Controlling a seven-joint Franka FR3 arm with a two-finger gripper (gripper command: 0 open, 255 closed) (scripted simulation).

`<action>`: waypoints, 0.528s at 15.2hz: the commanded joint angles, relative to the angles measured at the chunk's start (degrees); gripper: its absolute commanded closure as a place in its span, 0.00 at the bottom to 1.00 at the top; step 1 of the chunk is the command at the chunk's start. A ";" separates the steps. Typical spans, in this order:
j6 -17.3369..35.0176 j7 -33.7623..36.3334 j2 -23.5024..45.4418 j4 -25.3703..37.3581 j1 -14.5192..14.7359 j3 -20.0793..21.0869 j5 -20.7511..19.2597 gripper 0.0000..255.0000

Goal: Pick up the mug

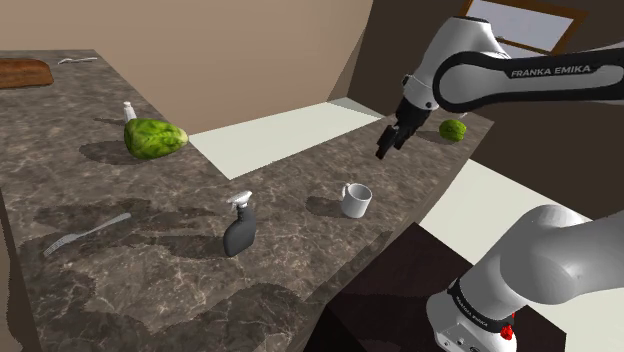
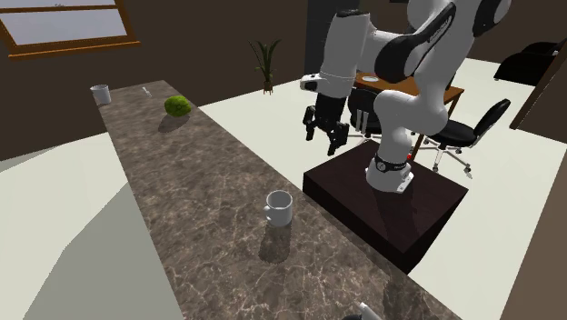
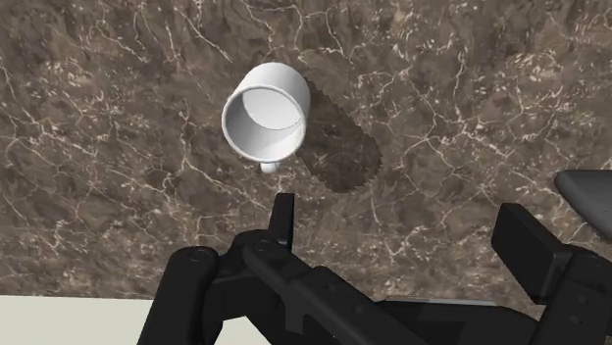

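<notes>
Mug [image 1: 356, 201] [image 2: 278, 209] [image 3: 265, 113]: standing upright, white, mouth facing up, on the dark marbled counter [image 1: 300, 170] [image 2: 209, 227] [image 3: 471, 88], and casting a shadow beside itself. In the wrist view, showing its round rim from above and pointing its small handle toward the claw.

Claw [image 1: 384, 152] [image 2: 324, 144] [image 3: 402, 221]: hanging in the air above the mug and apart from it, touching nothing. Fingers [image 3: 284, 211] standing spread and released, gripping nothing, with bare counter showing between them and the mug lying just beyond their tips.

Spray bottle [image 1: 238, 228], dark with a pale head: standing near the mug, toward the shoulder view's left.

Fork [image 1: 85, 234]: lying flat, farther from the mug than the spray bottle, on that same side.

Large green fruit [image 1: 154, 137]: resting well apart from the mug, toward the shoulder view's upper left, with a small white bottle [image 1: 128, 110] standing just behind it.

Small green ball [image 1: 452, 129] [image 2: 176, 105]: sitting on the counter well apart from the mug, past the claw in the shoulder view.

Second white cup [image 2: 101, 94]: standing still farther from the mug than the green ball, at the counter's far end in the second exterior view.

Dark stand [image 2: 382, 205]: sitting off the counter, to the right of the mug in the second exterior view.
</notes>
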 commanded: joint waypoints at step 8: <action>20.17 -3.56 16.91 -3.80 -0.57 -3.60 -0.39 0.00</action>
